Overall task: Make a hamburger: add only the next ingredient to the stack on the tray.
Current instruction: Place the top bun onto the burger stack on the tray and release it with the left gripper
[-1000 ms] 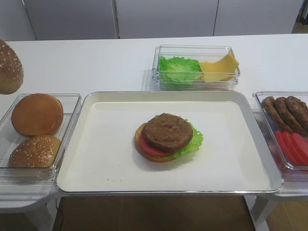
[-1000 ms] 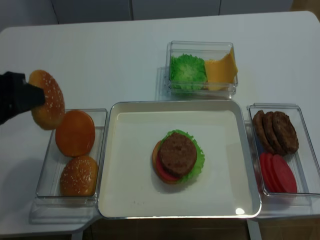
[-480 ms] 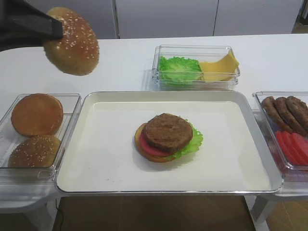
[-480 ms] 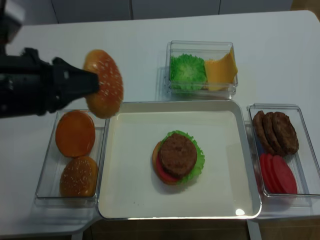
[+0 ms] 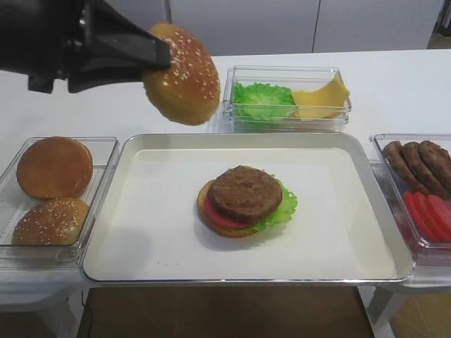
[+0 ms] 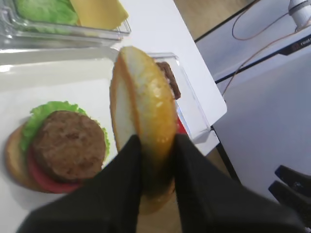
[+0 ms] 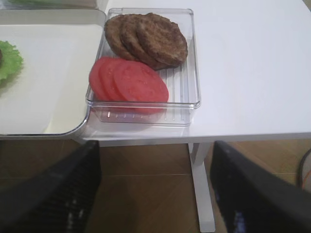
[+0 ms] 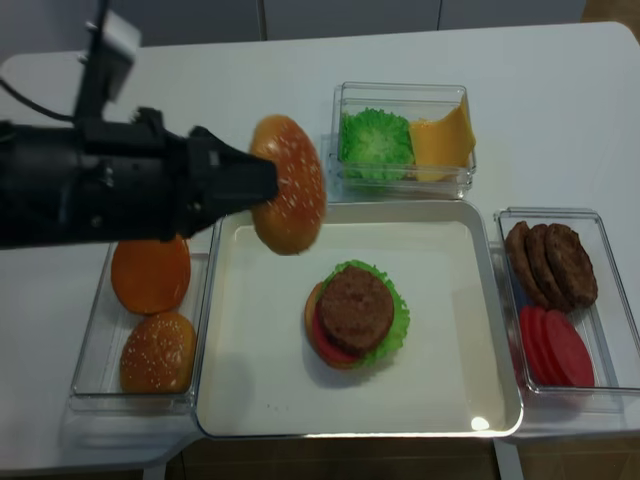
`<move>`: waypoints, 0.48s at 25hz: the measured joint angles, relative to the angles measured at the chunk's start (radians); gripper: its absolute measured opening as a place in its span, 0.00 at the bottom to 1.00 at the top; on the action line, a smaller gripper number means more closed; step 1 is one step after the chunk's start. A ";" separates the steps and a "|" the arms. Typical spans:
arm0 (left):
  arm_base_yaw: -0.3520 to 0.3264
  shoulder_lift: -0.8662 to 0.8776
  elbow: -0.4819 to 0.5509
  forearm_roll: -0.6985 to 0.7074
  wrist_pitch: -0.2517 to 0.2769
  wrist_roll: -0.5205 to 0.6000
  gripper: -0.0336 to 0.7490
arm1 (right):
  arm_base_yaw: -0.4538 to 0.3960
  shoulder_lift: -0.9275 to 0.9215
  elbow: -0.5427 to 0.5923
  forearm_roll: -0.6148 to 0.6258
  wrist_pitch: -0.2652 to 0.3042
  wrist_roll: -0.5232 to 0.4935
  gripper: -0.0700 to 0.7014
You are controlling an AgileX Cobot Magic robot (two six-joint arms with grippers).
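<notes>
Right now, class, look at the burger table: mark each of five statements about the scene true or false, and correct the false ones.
1. The left gripper is shut on the domed golden-brown sesame-seeded bun top. True.
2. The bun top already rests on the small round stack of bun base, tomato, lettuce and patty. False: it is held in the air, up and left of the stack.
3. The stack sits on the large cream-white metal-rimmed tray. True.
4. The clear plastic bin on the left holds red tomato slices. False: it holds two buns.
5. The stack's top layer is yellow cheese. False: it is a dark brown patty.
</notes>
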 joint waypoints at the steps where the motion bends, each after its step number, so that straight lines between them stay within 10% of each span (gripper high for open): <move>1: -0.021 0.020 0.000 -0.007 -0.003 0.000 0.23 | 0.000 0.000 0.000 0.000 0.000 0.000 0.78; 12: -0.116 0.203 0.000 -0.144 -0.019 0.029 0.23 | 0.000 0.000 0.000 0.000 0.000 0.001 0.78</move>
